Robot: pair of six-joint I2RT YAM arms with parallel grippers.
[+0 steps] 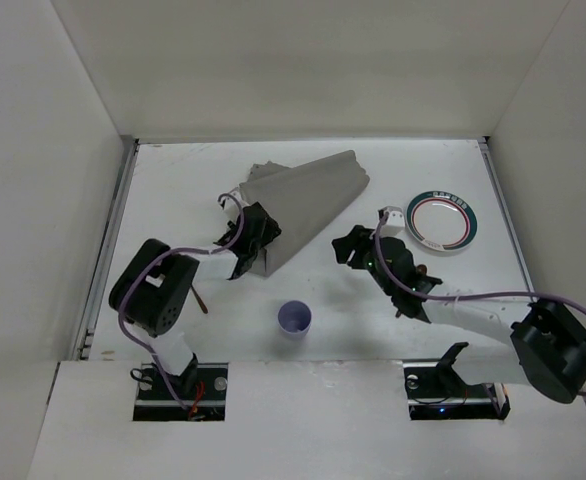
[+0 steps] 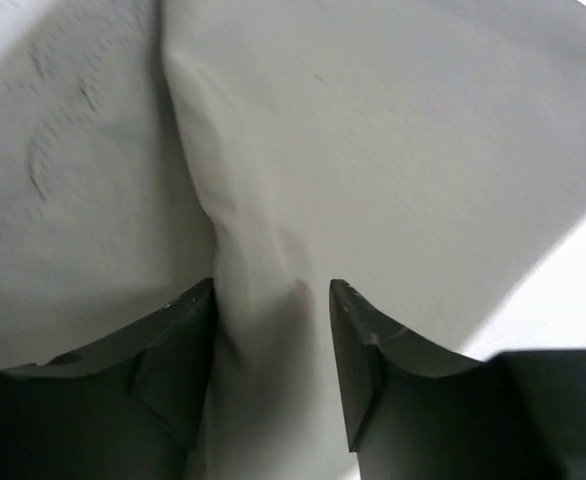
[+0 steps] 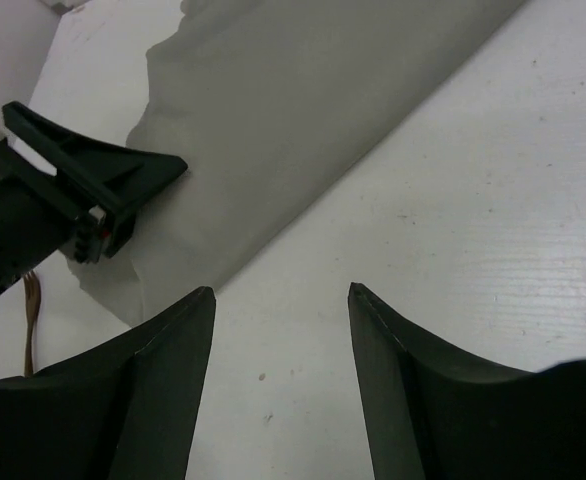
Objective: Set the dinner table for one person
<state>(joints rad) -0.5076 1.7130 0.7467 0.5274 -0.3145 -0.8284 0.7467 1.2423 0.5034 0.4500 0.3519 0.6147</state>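
Wrist views show left tool point(image 2: 272, 285) apart, seemingly astride a placemat point(image 2: 403, 150) fold; right tool point(image 3: 283, 288) apart.

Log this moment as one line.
left hand: open, astride placemat fold | right hand: open over table | plate, cup: untouched

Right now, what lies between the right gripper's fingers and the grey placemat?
Only bare white tabletop: in the right wrist view, nothing sits between the right gripper and the placemat edge.
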